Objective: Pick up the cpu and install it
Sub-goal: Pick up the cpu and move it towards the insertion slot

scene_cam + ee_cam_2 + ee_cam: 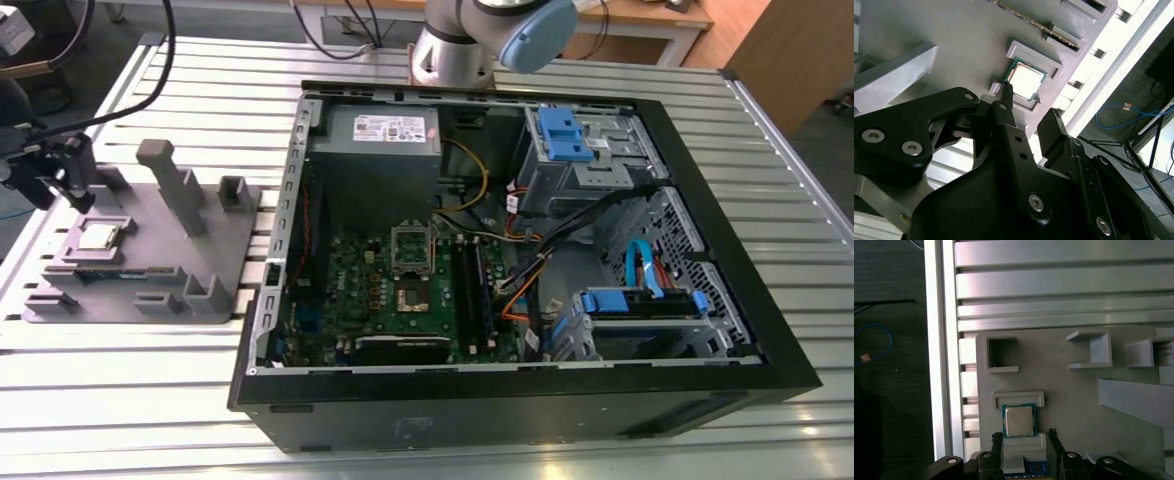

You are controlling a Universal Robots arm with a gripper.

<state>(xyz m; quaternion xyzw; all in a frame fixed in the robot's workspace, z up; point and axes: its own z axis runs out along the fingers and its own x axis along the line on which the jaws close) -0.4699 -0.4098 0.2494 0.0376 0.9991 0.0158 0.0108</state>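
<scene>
The cpu [100,235] is a small square chip with a shiny top. It lies flat in a raised nest on the grey tray [200,300] at the exterior view's left. My gripper [63,185] hangs just above that tray, beside the chip. In both wrist views the cpu [1019,421] [1026,81] lies a little beyond the fingertips. The gripper [1024,435] [1031,105] is open, its two black fingers [996,440] spread about a chip's width with nothing between them. The silver socket frame [411,265] sits on the green motherboard inside the computer case.
The open black computer case [534,390] lies on the slatted aluminium table [801,300], with cables and blue drive brackets [561,135] inside. Upright grey blocks [167,175] stand on the tray beside the gripper. A memory stick [114,272] lies in a tray slot. The table edge [939,365] runs close by.
</scene>
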